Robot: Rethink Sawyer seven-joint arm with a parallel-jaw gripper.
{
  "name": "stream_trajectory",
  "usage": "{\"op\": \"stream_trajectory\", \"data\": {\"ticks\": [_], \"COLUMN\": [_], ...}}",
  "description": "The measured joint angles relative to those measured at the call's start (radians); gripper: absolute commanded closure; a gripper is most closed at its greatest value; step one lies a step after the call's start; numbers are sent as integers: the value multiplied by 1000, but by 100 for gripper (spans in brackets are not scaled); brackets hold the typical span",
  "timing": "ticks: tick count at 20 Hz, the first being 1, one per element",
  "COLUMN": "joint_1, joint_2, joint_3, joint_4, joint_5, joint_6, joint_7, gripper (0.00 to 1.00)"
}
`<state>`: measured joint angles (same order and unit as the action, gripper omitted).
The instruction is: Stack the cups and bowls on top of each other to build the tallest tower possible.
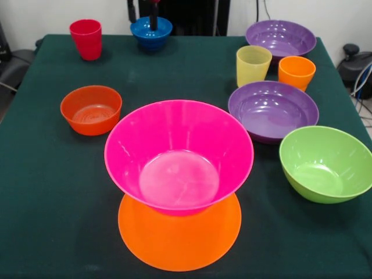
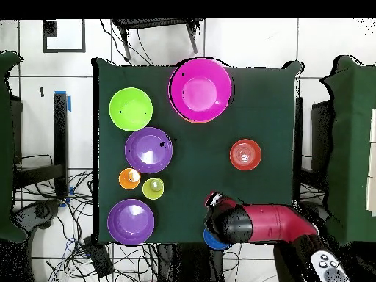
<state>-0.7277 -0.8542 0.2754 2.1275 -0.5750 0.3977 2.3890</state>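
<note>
Green cloth covers the table, on which we see ten plastic vessels. Near the front edge, centre: large hot pink bowl standing upright on an upturned large orange bowl, i.e. the tower so far. Left of it, apart: small red-orange bowl. Toward the right edge: lime green bowl, w/ a wide purple bowl just beside it. Behind that bowl, the pale yellow cup and orange cup stand close together, upright. Second purple bowl sits at the far right corner; red cup stands at the far left corner. Small blue bowl rests at the far edge, approx. centre. Gripper hangs above this blue bowl; we cannot tell how its jaws stand. Overhead, the red and black arm covers most of the blue bowl.
</note>
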Motion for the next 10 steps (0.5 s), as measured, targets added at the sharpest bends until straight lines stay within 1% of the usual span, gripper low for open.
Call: {"op": "stream_trajectory", "data": {"ticks": [4, 6, 8, 10], "joint_1": [9, 22, 26, 40], "joint_2": [3, 25, 34, 71], "joint_3": [-49, -90, -100, -132], "joint_4": [73, 105, 110, 115], "joint_5": [0, 0, 1, 1], "joint_6": [-38, -76, -89, -133], "joint_7": [0, 0, 0, 0], "gripper": [0, 0, 0, 0]}}
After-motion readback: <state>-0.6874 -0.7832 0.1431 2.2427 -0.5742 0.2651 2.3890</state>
